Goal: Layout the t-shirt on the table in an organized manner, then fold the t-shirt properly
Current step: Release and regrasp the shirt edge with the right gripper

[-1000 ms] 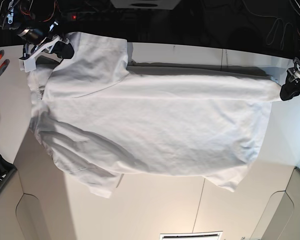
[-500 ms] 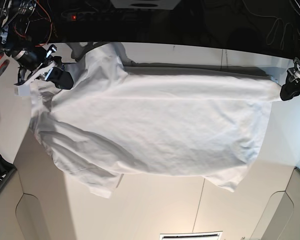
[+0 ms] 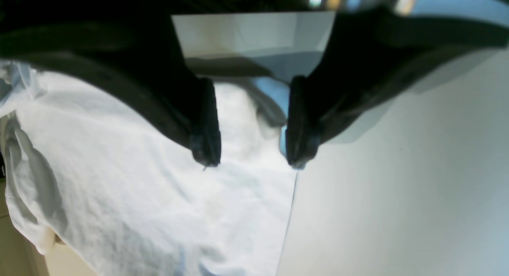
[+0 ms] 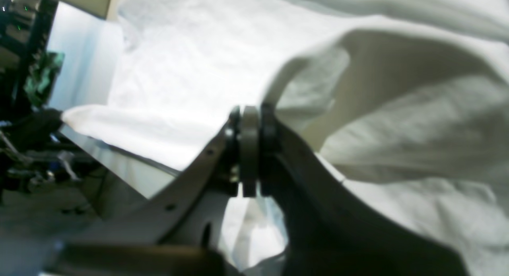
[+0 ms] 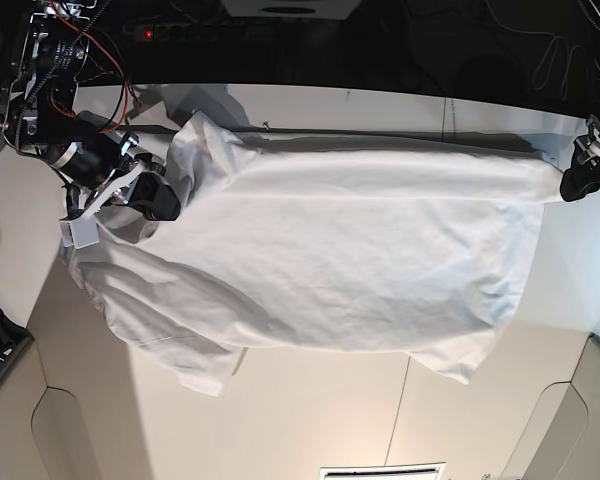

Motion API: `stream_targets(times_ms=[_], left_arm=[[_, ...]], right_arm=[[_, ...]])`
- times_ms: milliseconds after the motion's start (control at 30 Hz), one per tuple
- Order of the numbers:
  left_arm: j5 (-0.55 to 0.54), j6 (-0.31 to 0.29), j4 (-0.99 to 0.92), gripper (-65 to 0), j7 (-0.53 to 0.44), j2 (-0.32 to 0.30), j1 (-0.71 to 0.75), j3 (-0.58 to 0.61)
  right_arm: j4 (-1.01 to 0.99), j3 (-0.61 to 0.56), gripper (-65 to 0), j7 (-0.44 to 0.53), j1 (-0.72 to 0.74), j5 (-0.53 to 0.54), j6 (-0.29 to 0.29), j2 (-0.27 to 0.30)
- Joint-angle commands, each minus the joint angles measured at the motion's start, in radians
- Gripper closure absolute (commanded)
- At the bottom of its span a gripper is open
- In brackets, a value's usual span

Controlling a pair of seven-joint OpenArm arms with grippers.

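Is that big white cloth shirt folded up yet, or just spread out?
Mostly spread out: the big white cloth shirt lies open and wrinkled across the white table, with one corner pinched and folded over by the right gripper.

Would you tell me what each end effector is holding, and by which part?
The right end effector pinches a fold of the t-shirt; the left is part open, with a corner of the shirt between its jaws.

Right gripper (image 4: 249, 156) is clamped tight on a fold of the t-shirt (image 5: 320, 260). Left gripper (image 3: 249, 148) hangs at the shirt's opposite edge, jaws parted.
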Motion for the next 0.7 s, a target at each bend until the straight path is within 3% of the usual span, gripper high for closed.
stream_targets(times_ms=[0, 133, 467, 667], left_arm=[[-0.024, -0.008, 0.016, -30.4, -0.021, -0.022, -0.003, -0.006], [-0.024, -0.008, 0.016, -30.4, -0.021, -0.022, -0.003, -0.006], [-0.024, -0.008, 0.016, -30.4, -0.021, -0.022, -0.002, -0.006], [-0.021, -0.008, 0.016, -30.4, -0.019, -0.022, -0.002, -0.006]], right_arm=[[0.019, 0.0, -7.3, 0.024, 0.023, 0.012, 0.008, 0.008], [0.018, 0.0, -17.7, 0.075, 0.068, -0.044, 0.007, 0.008], [0.018, 0.0, -17.8, 0.09, 0.194, -0.102, 0.006, 0.011], [0.023, 0.023, -17.4, -0.025, 0.195, -0.043, 0.007, 0.011]])
